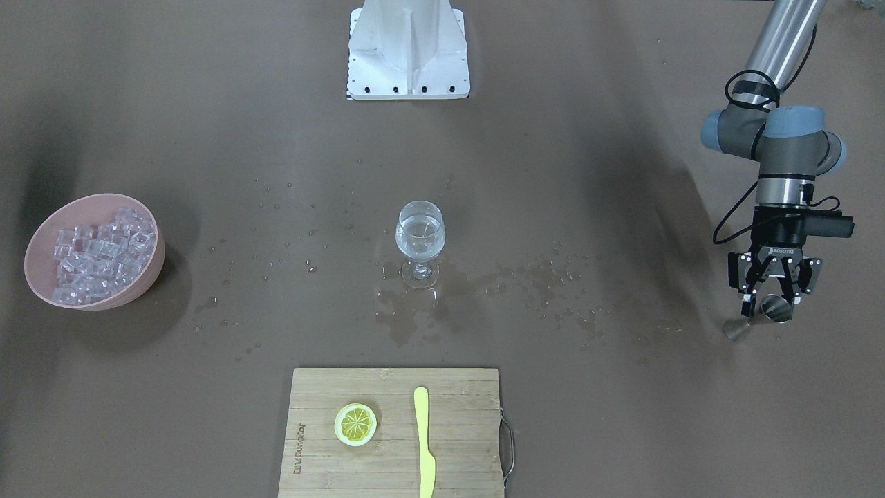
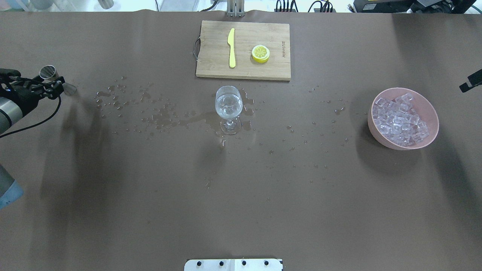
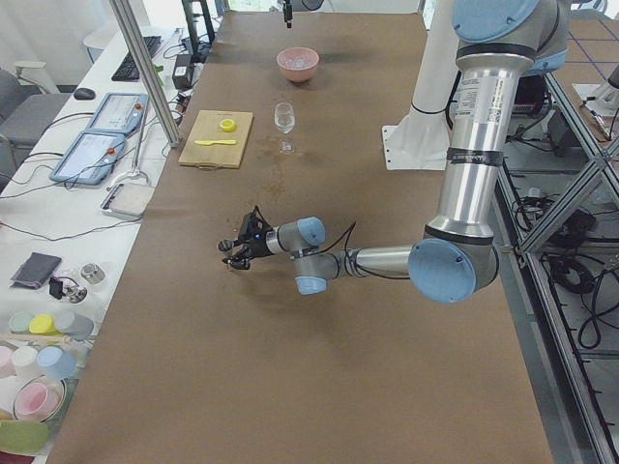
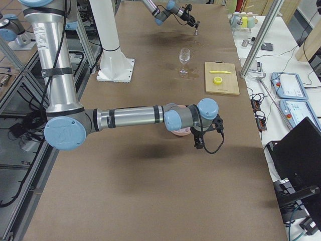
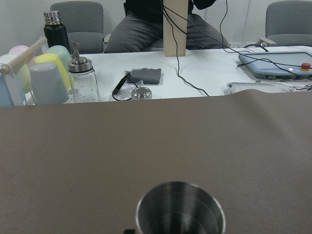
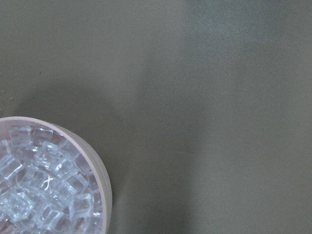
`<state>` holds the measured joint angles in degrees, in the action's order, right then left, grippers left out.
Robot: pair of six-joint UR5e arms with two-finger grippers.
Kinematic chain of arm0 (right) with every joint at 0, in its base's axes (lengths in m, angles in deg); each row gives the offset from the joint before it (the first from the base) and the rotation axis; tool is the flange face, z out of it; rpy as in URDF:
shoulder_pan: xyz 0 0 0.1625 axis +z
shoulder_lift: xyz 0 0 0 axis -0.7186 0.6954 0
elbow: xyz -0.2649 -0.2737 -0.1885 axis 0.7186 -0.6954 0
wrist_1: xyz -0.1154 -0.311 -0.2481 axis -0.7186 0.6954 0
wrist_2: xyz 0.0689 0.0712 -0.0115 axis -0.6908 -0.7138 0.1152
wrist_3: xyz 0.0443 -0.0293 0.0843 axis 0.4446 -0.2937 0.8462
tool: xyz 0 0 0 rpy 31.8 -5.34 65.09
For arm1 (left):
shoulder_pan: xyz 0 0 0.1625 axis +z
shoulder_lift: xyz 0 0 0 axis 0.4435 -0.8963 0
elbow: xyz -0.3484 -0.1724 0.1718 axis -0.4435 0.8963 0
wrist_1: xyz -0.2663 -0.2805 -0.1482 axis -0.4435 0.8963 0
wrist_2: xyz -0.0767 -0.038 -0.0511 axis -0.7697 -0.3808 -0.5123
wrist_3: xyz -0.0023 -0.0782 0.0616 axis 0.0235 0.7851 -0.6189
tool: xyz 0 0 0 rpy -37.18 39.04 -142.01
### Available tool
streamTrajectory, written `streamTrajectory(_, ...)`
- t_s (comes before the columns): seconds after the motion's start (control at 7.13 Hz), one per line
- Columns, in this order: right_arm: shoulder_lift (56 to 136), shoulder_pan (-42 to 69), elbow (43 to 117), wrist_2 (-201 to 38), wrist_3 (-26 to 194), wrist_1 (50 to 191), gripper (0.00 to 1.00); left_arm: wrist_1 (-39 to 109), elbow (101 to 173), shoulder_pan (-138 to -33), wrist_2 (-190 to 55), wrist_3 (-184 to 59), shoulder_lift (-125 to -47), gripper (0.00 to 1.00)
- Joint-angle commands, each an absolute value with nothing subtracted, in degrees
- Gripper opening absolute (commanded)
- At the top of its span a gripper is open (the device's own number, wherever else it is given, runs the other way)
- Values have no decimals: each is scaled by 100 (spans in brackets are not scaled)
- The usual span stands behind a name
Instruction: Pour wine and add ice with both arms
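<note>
The wine glass [image 1: 420, 238] stands mid-table with a little clear wine in it; it also shows in the overhead view [image 2: 228, 107]. My left gripper [image 1: 769, 299] is opening around a small metal jigger [image 1: 777, 309], far out at the table's left end, low over the surface. The left wrist view shows the jigger's open mouth [image 5: 180, 214]. The ice cubes [image 1: 100, 252] fill a pink bowl [image 1: 148, 277] at the table's right end. My right gripper [image 4: 199, 144] hangs just beside the bowl [image 2: 433, 113]; its fingers are in view. The right wrist view shows the ice [image 6: 44, 195].
A wooden cutting board [image 1: 394, 394] with a lemon slice [image 1: 355, 423] and a yellow knife [image 1: 424, 443] lies at the far edge from the robot. Spilled drops and puddles [image 1: 415, 311] spread around the glass. The white base [image 1: 408, 48] stands behind.
</note>
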<state>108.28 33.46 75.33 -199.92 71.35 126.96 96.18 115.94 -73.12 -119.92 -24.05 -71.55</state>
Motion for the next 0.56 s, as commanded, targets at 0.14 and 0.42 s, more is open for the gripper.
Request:
streamTrajectory(0.14,10815,3308,7549,-19992,7194,12658,100,10544,11864,-7317,-12326,-2397,-6381,99)
streamTrajectory(0.42,10815,2644,8248,-19748,9054,12309,100,10512,12208,-7448,-12625,-2353,-6062,99)
